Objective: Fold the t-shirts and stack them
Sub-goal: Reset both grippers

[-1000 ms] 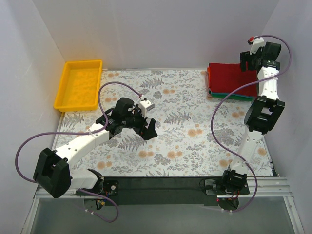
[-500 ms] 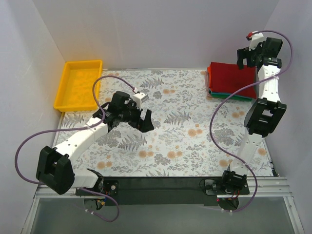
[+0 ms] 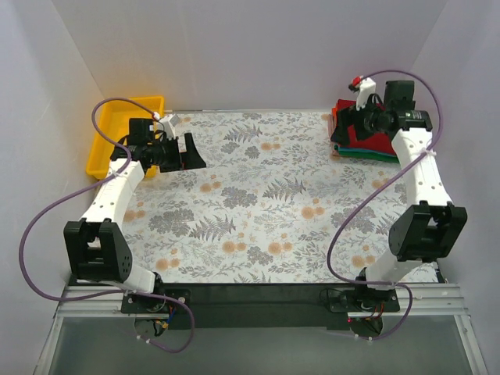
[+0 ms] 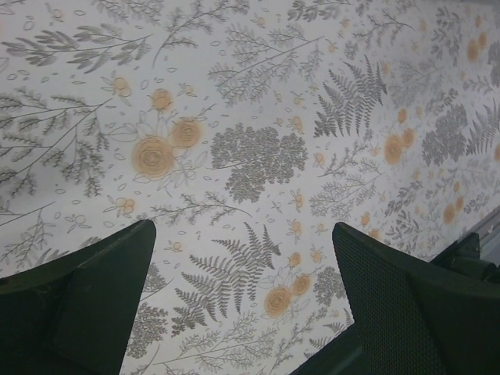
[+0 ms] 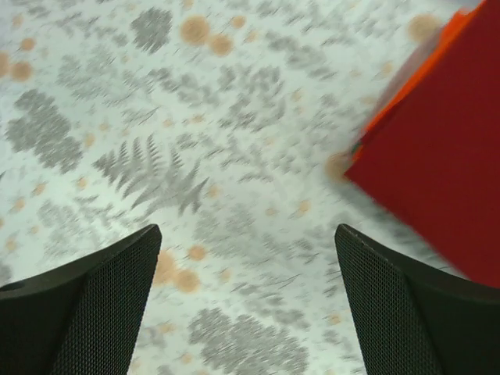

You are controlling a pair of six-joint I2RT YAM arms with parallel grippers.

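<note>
Over the left of the frame, the left gripper [image 3: 186, 151] has swung from the table's centre toward the upper left. It now hangs just beside the yellow plastic tray [image 3: 100, 144], a shallow glossy rectangle, jaws spread wide with nothing between them. The grey floral cloth [image 3: 266, 203] lies flat and matte. Farther back, upper right, the right gripper [image 3: 367, 122] has come in from the corner to hover over the t-shirts [image 3: 380, 144], its jaws parted and empty. The soft shirts form a squared pile: dark crimson on top, orange-red beneath, green at the bottom.
</note>
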